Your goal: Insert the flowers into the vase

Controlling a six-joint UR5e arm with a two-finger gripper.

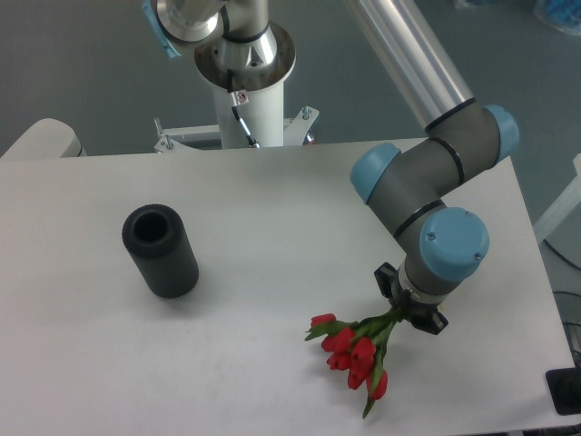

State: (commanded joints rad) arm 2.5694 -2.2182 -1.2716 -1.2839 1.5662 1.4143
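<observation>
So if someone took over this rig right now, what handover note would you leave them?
Gripper: above the table by the stem end of the flowers; the wrist hides its fingers, so I cannot tell whether it is open or shut on the stems.
Flowers: at the near right of the table, buds pointing away from the gripper.
Vase: standing upright at the left, mouth open and empty, well apart from the bunch.
Done: the arm has reached the stem end of the bunch; whether it has grasped the stems yet I cannot tell.
Left: make sure the stems are gripped, carry the bunch left to the vase, and lower the stems into its mouth.
</observation>
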